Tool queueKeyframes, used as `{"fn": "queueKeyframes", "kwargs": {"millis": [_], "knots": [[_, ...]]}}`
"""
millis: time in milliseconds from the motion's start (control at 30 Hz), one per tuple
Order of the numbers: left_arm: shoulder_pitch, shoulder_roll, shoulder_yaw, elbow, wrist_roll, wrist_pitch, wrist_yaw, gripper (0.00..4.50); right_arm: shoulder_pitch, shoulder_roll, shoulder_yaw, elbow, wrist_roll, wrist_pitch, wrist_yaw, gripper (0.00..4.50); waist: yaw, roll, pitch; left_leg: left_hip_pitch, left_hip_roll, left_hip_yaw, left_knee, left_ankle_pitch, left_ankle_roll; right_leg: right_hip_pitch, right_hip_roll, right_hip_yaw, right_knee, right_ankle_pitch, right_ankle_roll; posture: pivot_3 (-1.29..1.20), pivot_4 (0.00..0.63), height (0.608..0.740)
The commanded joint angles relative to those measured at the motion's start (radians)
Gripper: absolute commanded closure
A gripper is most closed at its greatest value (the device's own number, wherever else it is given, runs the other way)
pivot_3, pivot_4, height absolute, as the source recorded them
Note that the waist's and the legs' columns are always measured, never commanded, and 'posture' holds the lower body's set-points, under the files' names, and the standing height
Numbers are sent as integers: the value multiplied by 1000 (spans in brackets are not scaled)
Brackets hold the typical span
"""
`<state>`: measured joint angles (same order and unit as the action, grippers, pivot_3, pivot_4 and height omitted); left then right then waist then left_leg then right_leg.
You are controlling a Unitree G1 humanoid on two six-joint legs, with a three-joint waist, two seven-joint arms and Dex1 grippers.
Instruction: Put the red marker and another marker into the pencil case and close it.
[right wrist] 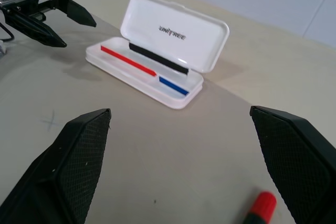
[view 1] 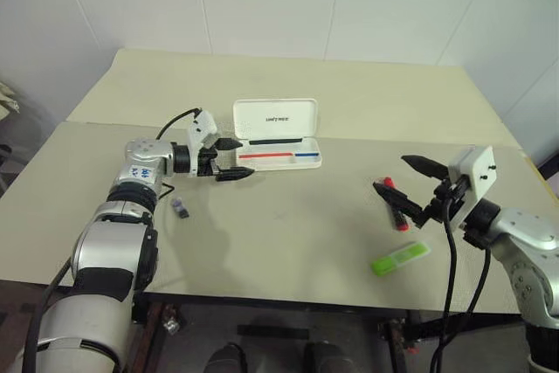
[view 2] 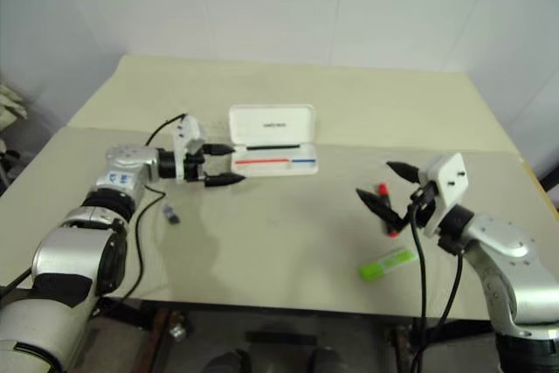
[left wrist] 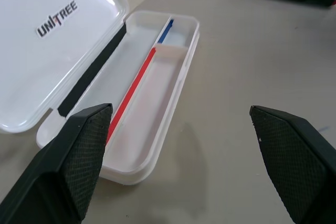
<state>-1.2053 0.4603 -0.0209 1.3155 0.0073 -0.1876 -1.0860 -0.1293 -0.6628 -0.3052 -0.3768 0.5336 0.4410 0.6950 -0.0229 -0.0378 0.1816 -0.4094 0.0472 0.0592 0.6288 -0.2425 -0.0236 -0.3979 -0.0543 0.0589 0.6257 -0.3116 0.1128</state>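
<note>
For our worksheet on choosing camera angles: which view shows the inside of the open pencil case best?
The left wrist view: the pencil case lies close, its tray empty, red and blue stripe and lid lettering plain. The right wrist view shows the whole case from farther off, lid raised. Both eye views show it small, mid-table, beside the open left gripper.

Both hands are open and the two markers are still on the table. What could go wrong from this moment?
1. The left hand hovers open right beside the open pencil case; a small push could slide the case or knock its raised lid.
2. The red marker lies under the open right hand; it looks round, so a poor grasp might roll it.
3. The green highlighter lies near the table's front edge and could be nudged off.
</note>
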Motion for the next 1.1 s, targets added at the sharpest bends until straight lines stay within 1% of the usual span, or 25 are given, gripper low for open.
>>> {"fn": "queueKeyframes", "kwargs": {"millis": [33,200,433,533,733,833,1100], "knots": [[-47,-14,-11,13,46,2,51,32,28,3,-54,-76,21,2,-35,0,0,0,0,0,0,0,0,0,0,0,0,0,0,0,0,0,150,740],[-87,-43,-28,32,115,24,130,32,77,4,-84,-106,22,15,-66,0,-1,0,0,0,0,0,1,0,0,0,0,0,0,0,0,0,150,740],[-105,-62,-58,40,192,33,164,32,109,13,-96,-140,33,20,-96,0,-3,0,0,0,0,0,0,0,-1,0,1,0,0,0,0,0,150,740],[-109,-72,-89,45,238,44,190,32,125,14,-104,-144,32,16,-107,0,-1,-1,0,0,0,0,1,0,-1,0,1,0,0,0,0,0,150,740],[-109,-82,-131,50,300,54,187,32,162,22,-107,-166,42,16,-125,0,-1,-1,0,0,0,0,0,-1,-1,0,1,0,0,0,0,0,150,740],[-110,-91,-126,51,305,56,182,32,175,19,-104,-167,42,13,-122,0,-1,-1,0,1,0,0,1,-1,-1,0,1,1,0,0,0,0,150,740],[-109,-106,-143,58,346,71,200,32,159,12,-101,-155,41,15,-122,0,-1,-1,0,1,0,0,1,-1,-1,0,1,1,1,0,1,0,150,740]]}}
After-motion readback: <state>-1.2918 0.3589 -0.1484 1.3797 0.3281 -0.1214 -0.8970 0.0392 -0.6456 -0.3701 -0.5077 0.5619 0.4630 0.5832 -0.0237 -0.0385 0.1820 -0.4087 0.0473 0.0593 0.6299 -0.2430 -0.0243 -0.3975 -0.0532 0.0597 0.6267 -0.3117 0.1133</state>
